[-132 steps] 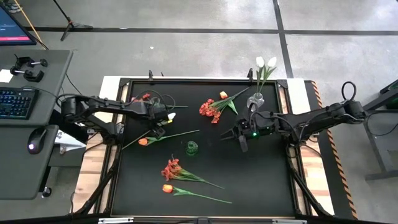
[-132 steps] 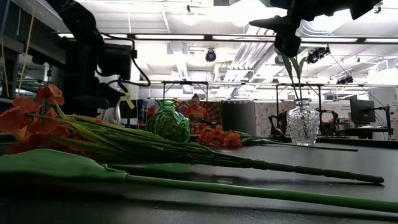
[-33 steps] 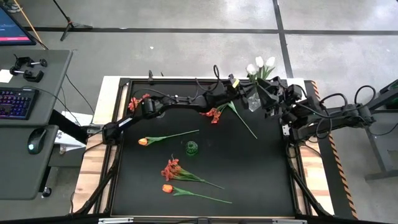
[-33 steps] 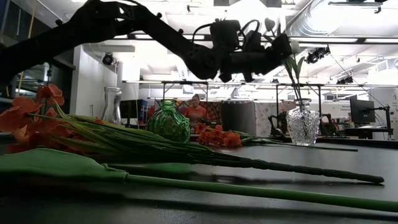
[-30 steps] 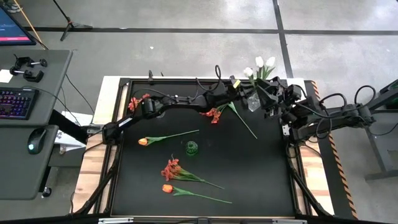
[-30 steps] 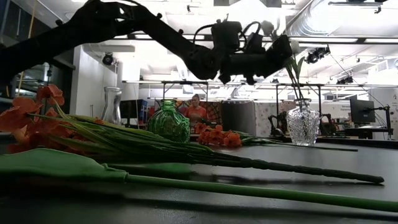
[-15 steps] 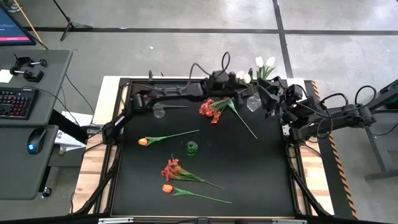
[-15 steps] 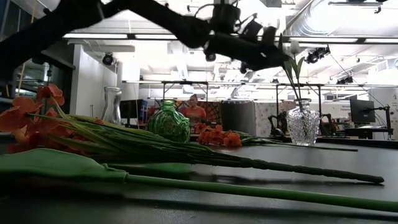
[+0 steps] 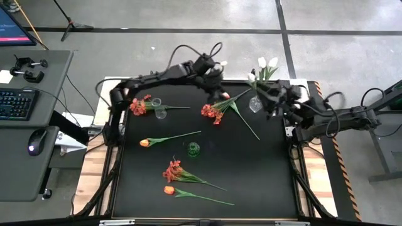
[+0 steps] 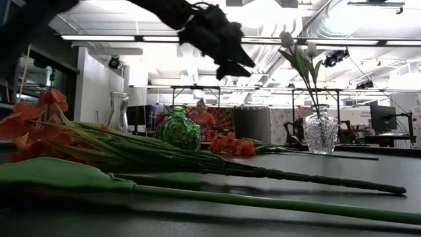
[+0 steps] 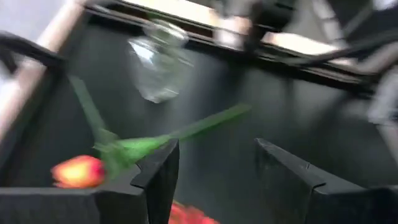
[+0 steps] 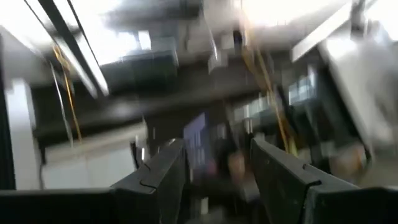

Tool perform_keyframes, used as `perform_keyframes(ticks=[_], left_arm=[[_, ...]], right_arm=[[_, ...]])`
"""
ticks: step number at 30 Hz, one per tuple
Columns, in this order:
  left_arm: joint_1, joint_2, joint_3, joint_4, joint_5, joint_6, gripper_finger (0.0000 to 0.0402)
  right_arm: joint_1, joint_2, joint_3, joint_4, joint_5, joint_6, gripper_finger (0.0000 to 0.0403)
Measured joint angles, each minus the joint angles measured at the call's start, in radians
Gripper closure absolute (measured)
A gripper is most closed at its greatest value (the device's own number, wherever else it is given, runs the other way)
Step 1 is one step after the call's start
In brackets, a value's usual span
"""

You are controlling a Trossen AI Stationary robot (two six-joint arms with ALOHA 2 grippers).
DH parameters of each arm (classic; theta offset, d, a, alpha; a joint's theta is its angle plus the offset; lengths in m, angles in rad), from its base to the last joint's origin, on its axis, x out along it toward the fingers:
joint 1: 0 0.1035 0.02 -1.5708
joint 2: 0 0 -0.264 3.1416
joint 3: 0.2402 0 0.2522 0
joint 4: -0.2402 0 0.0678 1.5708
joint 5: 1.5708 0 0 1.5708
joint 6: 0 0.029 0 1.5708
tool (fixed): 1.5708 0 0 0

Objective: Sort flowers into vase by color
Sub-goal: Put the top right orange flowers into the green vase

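A cut-glass vase stands at the table's far right with three white tulips in it; it also shows in the low view. My left gripper is open and empty, high above the far edge, left of that vase. My right gripper is open and empty just right of the vase. An orange tulip and a red-orange cluster lie by the far edge. Another orange tulip lies mid-left. A cluster and an orange tulip lie near the front.
A small green vase stands at the table's middle. A plain glass vase stands far left, with red-orange blossoms beside it. A desk with keyboard and mouse is left of the table. A person sits in the room behind.
My left gripper has let go of a white tulip, which now stands in the cut-glass vase with the other two. It has risen and drawn back toward the table's left and far edge. My right gripper has stayed beside the vase, shifting slightly.
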Motion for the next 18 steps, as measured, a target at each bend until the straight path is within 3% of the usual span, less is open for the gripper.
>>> perform_keyframes(ticks=[3, 7, 12, 15, 18], left_arm=[[-0.010, -0.136, -0.186, 0.140, 0.053, -0.065, 0.0216], [-0.052, -0.351, -0.504, 0.561, 0.042, -0.232, 0.0218], [-0.128, -0.527, -0.854, 1.147, -0.168, -0.406, 0.0218], [-0.138, -0.575, -0.946, 1.264, -0.297, -0.414, 0.0218], [-0.130, -0.608, -0.954, 1.259, -0.318, -0.417, 0.0218]], right_arm=[[0.003, -0.010, 0.000, -0.239, -0.024, 0.197, 0.0231], [0.026, 0.016, 0.000, -0.513, -0.134, 0.479, 0.0231], [0.068, 0.110, 0.000, -0.814, -0.225, 0.665, 0.0231], [0.063, 0.181, 0.000, -0.959, -0.195, 0.724, 0.0231], [0.040, 0.262, 0.000, -1.034, -0.085, 0.765, 0.0231]])
